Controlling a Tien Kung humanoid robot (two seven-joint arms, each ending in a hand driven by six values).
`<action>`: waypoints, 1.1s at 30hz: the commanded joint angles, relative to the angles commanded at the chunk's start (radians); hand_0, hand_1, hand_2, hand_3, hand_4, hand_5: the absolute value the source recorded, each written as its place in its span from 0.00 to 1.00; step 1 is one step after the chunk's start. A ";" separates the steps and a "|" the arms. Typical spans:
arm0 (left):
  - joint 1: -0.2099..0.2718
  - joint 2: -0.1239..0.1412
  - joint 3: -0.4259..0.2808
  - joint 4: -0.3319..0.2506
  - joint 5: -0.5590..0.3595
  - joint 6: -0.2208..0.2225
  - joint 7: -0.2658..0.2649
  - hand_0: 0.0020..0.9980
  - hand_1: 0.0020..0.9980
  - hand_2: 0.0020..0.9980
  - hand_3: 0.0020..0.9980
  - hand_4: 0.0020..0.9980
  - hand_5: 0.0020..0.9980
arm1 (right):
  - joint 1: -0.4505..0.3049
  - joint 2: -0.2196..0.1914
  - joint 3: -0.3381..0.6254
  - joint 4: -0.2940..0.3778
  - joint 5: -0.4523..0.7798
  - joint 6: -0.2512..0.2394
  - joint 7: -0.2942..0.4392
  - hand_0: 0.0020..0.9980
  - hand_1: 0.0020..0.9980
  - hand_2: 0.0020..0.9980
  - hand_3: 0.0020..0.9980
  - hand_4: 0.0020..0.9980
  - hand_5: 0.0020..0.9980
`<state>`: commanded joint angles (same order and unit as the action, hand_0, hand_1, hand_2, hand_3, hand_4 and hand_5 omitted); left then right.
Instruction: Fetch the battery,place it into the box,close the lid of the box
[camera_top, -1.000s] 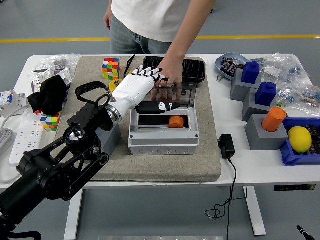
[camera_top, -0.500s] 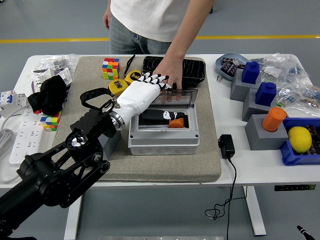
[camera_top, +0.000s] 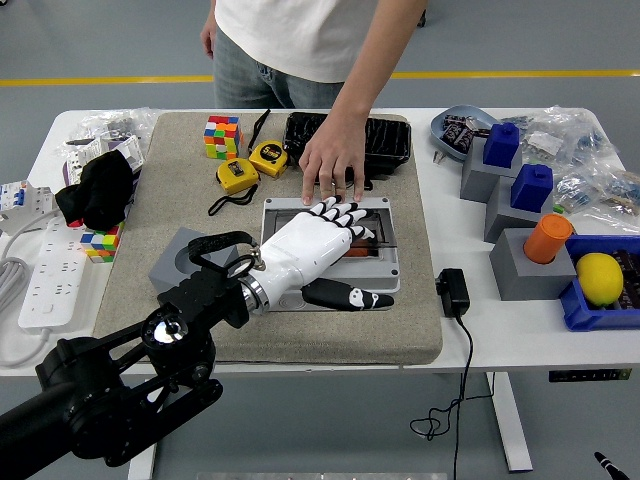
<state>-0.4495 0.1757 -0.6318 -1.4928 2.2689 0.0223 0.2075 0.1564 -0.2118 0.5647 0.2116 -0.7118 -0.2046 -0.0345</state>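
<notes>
A: Left hand (camera_top: 322, 243)?
B: White shell, black arm coming in from the lower left. It lies palm-down, flat on the clear lid (camera_top: 372, 222) of the grey box (camera_top: 328, 250). Fingers (camera_top: 340, 212) stretched out and slightly fanned, gripping nothing; the thumb (camera_top: 347, 296) sticks out sideways over the box's near edge.

A: Lid state?
B: Down over the box — flat as far as I can see, hand on top of it.

A: Battery?
B: Only an orange sliver (camera_top: 353, 251) shows through the lid just right of the palm, inside the box. Can't tell more, the hand covers most of it.

A: Right hand?
B: Not in view.

A: Person?
B: Stands at the far side, white shirt. One hand (camera_top: 333, 157) reaches down, fingertips on the box's far edge, touching or almost touching the lid's rear rim — can't tell which. It's just beyond the robot's fingertips.

A: Other stuff?
B: Two yellow tape measures (camera_top: 254, 162) left of the person's hand, a colour cube (camera_top: 222, 137) further back, black tray (camera_top: 385, 135) behind the hand. A grey block (camera_top: 180, 264) sits left of the box beside the robot's wrist. Black adapter (camera_top: 453, 293) on the white table (camera_top: 470, 340) right of the mat. Far right: grey stands with blue blocks (camera_top: 502, 143), an orange cylinder (camera_top: 548, 237), a lemon (camera_top: 599, 277) in a blue bin (camera_top: 578, 312).
</notes>
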 joint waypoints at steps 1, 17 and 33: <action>0.005 0.002 0.010 0.000 0.000 0.001 -0.003 1.00 1.00 1.00 0.77 1.00 1.00 | 0.000 0.000 0.000 0.000 0.000 0.000 0.000 0.78 0.72 0.73 0.76 1.00 1.00; 0.221 -0.071 -0.464 -0.054 -0.484 -0.019 -0.230 0.88 0.94 0.90 0.82 1.00 0.96 | -0.016 0.009 0.015 -0.003 -0.016 0.003 -0.004 0.78 0.72 0.73 0.76 1.00 1.00; 0.395 -0.089 -0.934 -0.029 -1.149 -0.035 -0.210 0.85 0.90 0.86 0.80 1.00 1.00 | -0.020 0.013 0.044 -0.012 -0.038 0.015 0.007 0.79 0.72 0.73 0.76 1.00 1.00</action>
<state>-0.0550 0.0871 -1.5656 -1.5220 1.1194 -0.0123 -0.0021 0.1360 -0.1989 0.6091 0.1995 -0.7500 -0.1896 -0.0280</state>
